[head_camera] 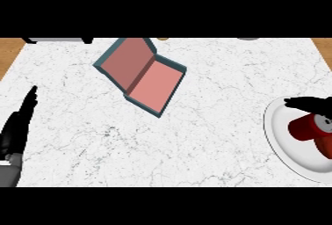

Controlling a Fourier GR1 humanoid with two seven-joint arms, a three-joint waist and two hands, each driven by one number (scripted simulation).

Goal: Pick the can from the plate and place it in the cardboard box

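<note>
R hand (310, 104) over the can (304, 127) on the plate (277, 136), prob. lining up the pick — clenched or not, can't tell; L hand (18, 121) rests relaxed.

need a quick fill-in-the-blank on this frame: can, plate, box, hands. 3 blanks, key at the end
1. The can on the white plate is ____ in colour.
2. The cardboard box lies ____, with its pink inside showing.
3. The right hand is over the plate by the can, while the left hand rests at the view's ____ edge.

Missing words: red; open; left.
</note>
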